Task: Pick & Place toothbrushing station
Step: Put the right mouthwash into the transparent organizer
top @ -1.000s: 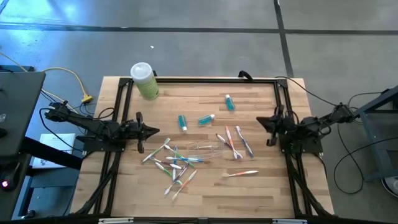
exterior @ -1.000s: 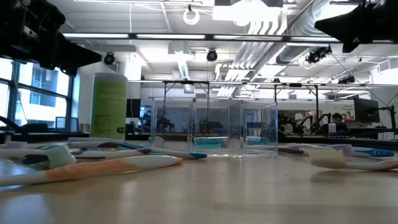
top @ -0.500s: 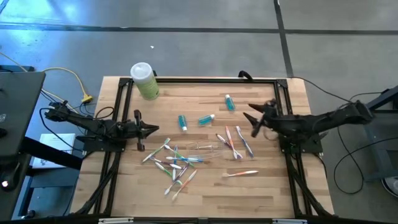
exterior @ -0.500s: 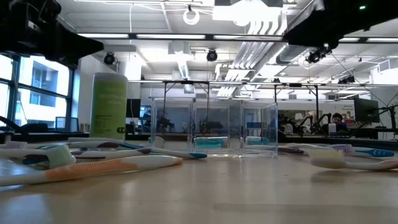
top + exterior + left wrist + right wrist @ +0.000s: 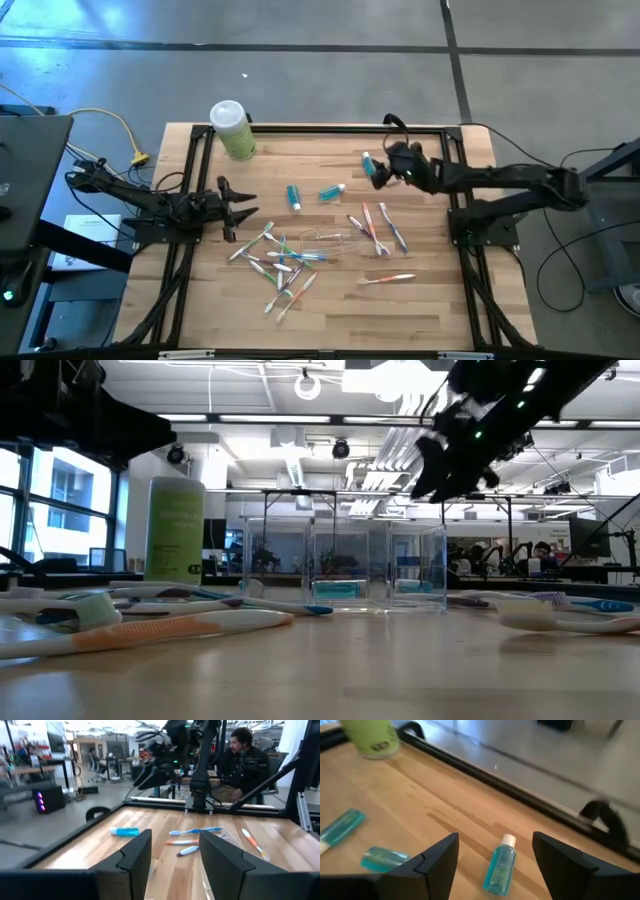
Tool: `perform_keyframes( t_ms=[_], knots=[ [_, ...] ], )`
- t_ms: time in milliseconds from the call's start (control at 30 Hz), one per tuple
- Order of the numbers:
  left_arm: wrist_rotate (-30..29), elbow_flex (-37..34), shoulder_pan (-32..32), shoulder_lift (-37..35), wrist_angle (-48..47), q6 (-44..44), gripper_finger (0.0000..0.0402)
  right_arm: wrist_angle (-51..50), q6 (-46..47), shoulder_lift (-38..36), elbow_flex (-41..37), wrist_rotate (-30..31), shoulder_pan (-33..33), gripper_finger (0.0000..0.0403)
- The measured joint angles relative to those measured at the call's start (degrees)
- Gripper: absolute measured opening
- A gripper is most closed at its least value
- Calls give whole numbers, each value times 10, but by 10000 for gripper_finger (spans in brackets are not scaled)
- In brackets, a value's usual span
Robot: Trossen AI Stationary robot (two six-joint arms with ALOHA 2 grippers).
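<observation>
The table (image 5: 330, 310) is showing pale wood grain inside a black frame (image 5: 320, 128). Three tubes (image 5: 294, 196) are showing teal with white caps, the one in the right wrist view (image 5: 498, 867) included. The toothbrushes (image 5: 280, 262) are mixing white, pink, green and orange. The bottle (image 5: 233, 130) is showing pale green under a white cap. A yellow cable (image 5: 122, 128) is lying beyond the table. Both arms are looking black.

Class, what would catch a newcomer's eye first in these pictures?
The right gripper hangs open above a small teal tube near the table's far edge. A heap of toothbrushes sprawls left of centre, with the open left gripper waiting beside it.
</observation>
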Motion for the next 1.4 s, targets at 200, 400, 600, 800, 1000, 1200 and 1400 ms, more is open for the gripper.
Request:
perform_keyframes(
  t_ms=[200,400,600,800,1000,1200,1400],
  knots=[
    [0,0,0,29,0,-60,162,34,8,99,10,-81,-77,245],
    [0,0,0,56,-1,-85,162,128,-11,184,10,-122,-115,245],
    [-1,0,0,71,4,-69,162,143,-34,258,52,-162,-141,245],
    [-2,0,0,73,21,-73,162,49,-46,302,135,-139,-144,245],
    [-1,0,-2,73,21,-120,162,-47,-19,302,189,-119,-144,245],
    [0,0,-2,73,21,-184,162,-82,-11,302,197,-136,-144,245],
    [1,0,-2,73,21,-210,162,-98,1,302,197,-136,-144,245]
  ],
)
